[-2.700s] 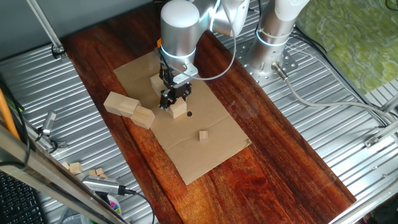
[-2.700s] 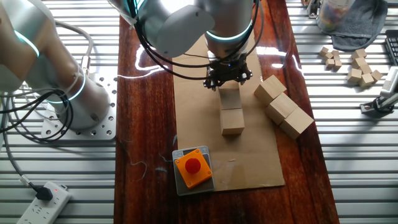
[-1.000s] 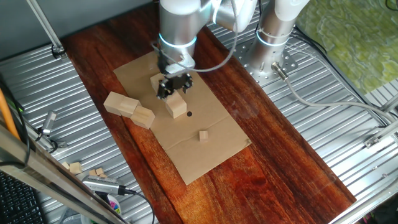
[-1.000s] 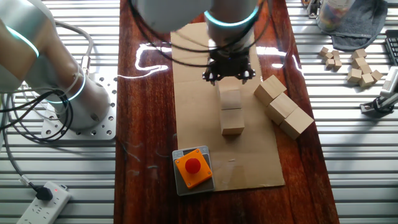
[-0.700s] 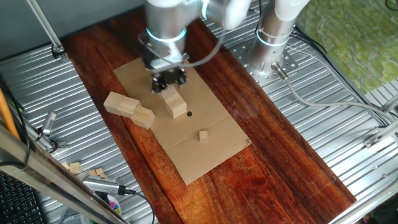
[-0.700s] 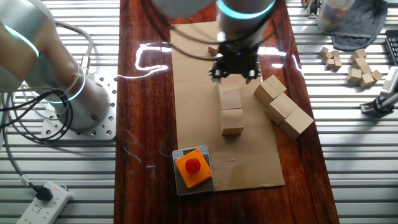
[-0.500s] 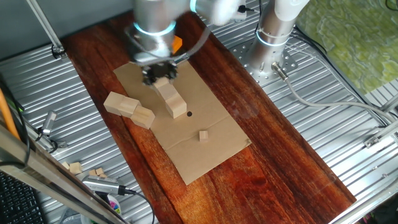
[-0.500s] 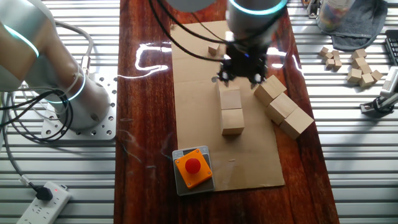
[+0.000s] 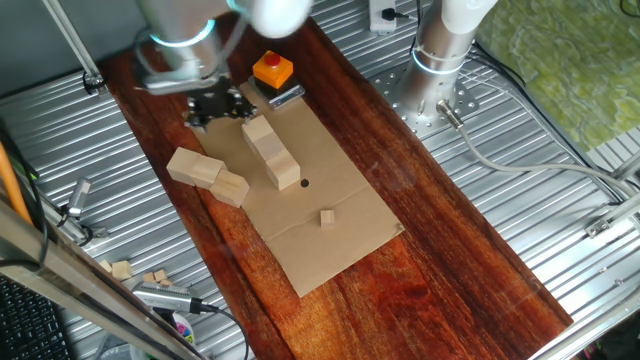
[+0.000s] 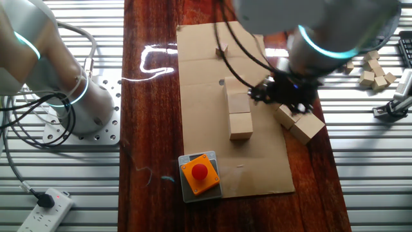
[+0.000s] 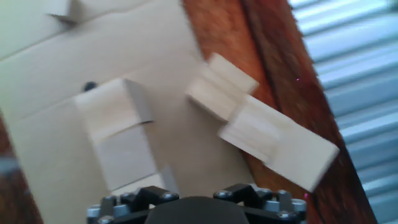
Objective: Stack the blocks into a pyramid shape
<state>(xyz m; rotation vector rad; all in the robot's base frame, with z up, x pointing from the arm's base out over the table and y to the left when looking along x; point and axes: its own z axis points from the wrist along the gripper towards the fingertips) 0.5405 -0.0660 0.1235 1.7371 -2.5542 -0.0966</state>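
Blocks [image 9: 272, 157]: I count a short row on the cardboard [image 9: 330, 190], more [image 9: 207, 172] at its edge. Pincer [image 9: 214, 108] above them, empty; it is mostly open. Orange button [image 9: 272, 68] beyond.

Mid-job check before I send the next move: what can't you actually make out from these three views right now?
- Gripper state: blurred by motion in both fixed views; the hand view shows both its fingers, spread apart.
- Loose blocks beside the cardboard: the arm covers part of them in the other fixed view, so their count is unclear there.
- Placed row of blocks: its near end is hidden by the gripper in the hand view.
- Block seams: smeared by blur in the hand view.
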